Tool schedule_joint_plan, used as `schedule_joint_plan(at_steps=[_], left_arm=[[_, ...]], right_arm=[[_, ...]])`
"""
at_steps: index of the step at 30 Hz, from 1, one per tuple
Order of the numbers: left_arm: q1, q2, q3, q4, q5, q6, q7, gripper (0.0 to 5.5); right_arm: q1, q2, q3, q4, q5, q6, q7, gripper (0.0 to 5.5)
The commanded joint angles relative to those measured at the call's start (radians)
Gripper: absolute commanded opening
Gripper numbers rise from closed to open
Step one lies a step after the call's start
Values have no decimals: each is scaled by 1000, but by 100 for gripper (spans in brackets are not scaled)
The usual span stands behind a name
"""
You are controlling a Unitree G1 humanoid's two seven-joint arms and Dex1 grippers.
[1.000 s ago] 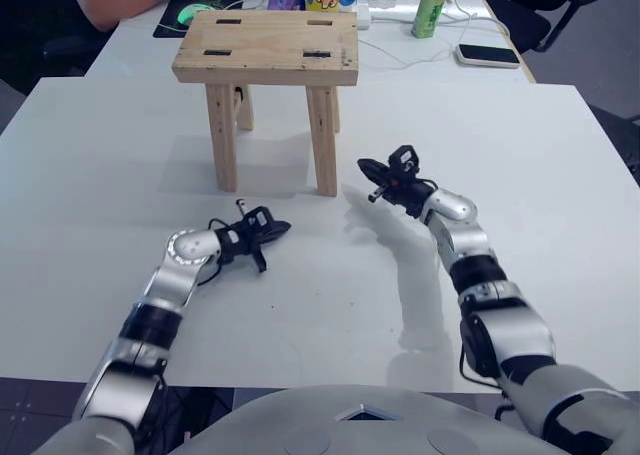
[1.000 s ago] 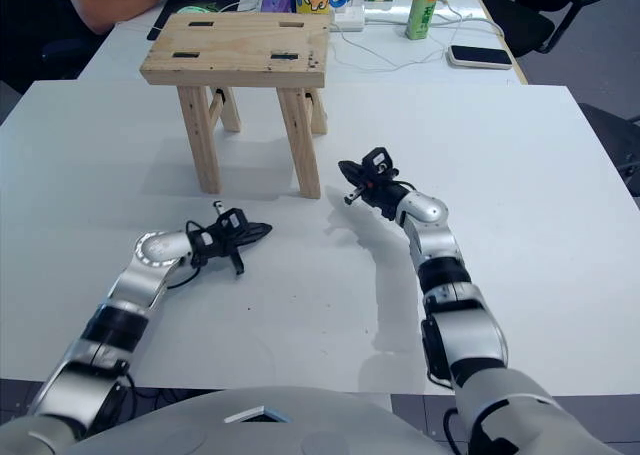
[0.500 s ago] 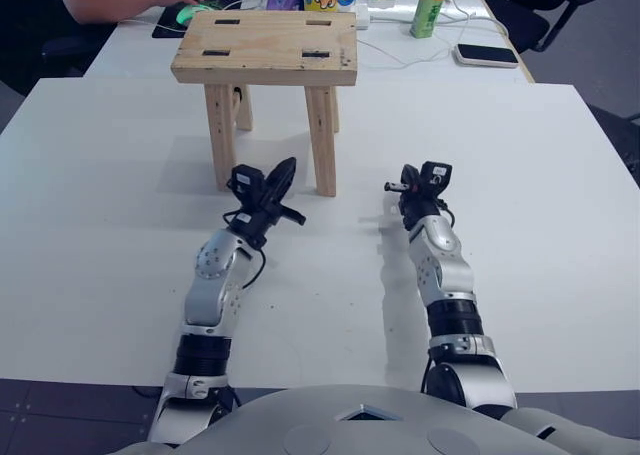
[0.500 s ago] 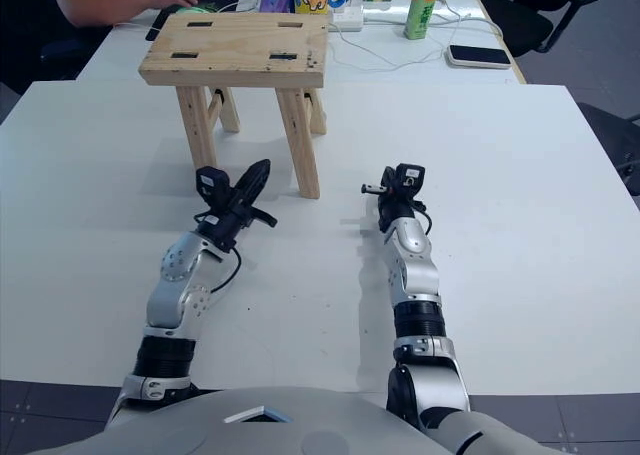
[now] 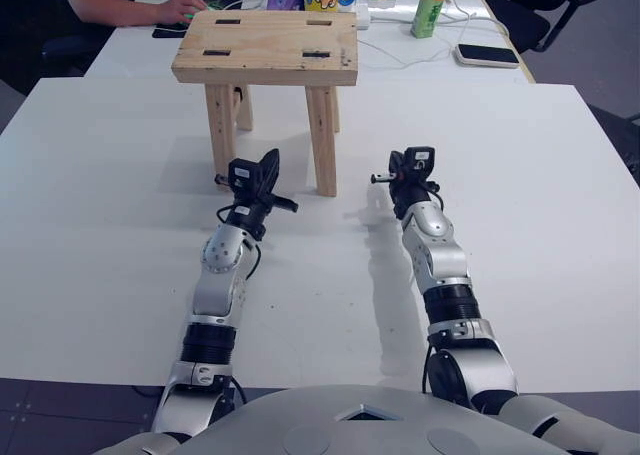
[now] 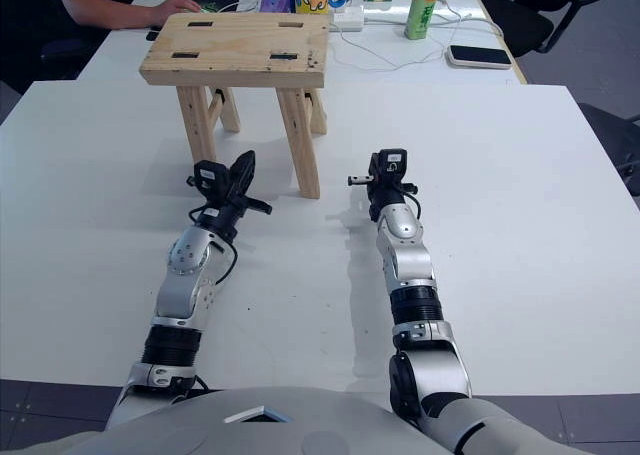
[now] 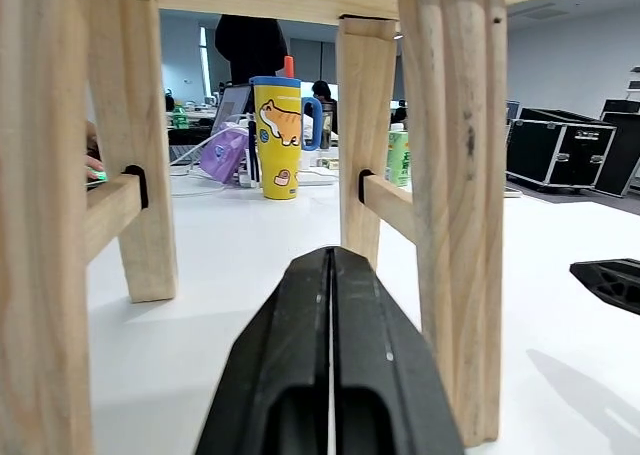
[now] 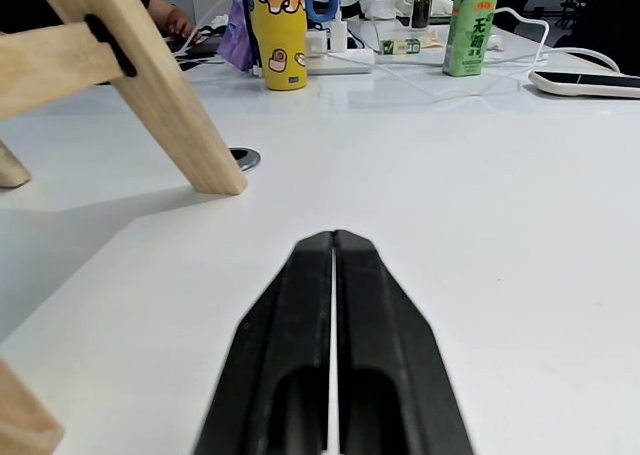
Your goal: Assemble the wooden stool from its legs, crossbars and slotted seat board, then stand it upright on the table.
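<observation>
Both arms swung forward; left gripper (image 7: 330, 259) and right gripper (image 8: 333, 238) (2 closed, empty) point forward, the left at the stool (image 5: 268, 50), the right past its right side.

Head stereo looking down, left wrist camera facing stool (image 7: 450, 225), right one facing past its right side

And there's the wooden stool (image 5: 265, 50), fully assembled and upright on the white table (image 5: 520, 175), near its far edge, left of its middle. Pale seat board (image 5: 290, 37) level, four dark slots (image 5: 317, 54) showing, four legs (image 5: 322, 140) planted, crossbars (image 7: 395, 203) seated between them.
</observation>
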Motion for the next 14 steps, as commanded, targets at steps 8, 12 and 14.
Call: schedule_joint_plan(at_steps=[8, 12, 14], left_arm=[[-23, -3, 14, 42, 57, -42, 81, 0], [-26, -8, 8, 43, 56, -42, 82, 0], [-24, -9, 7, 41, 53, -40, 78, 0]], right_arm=[[7, -10, 18, -10, -13, -5, 8, 1], [6, -11, 25, -11, -15, -4, 11, 1], [7, -9, 32, -13, -17, -2, 12, 1]])
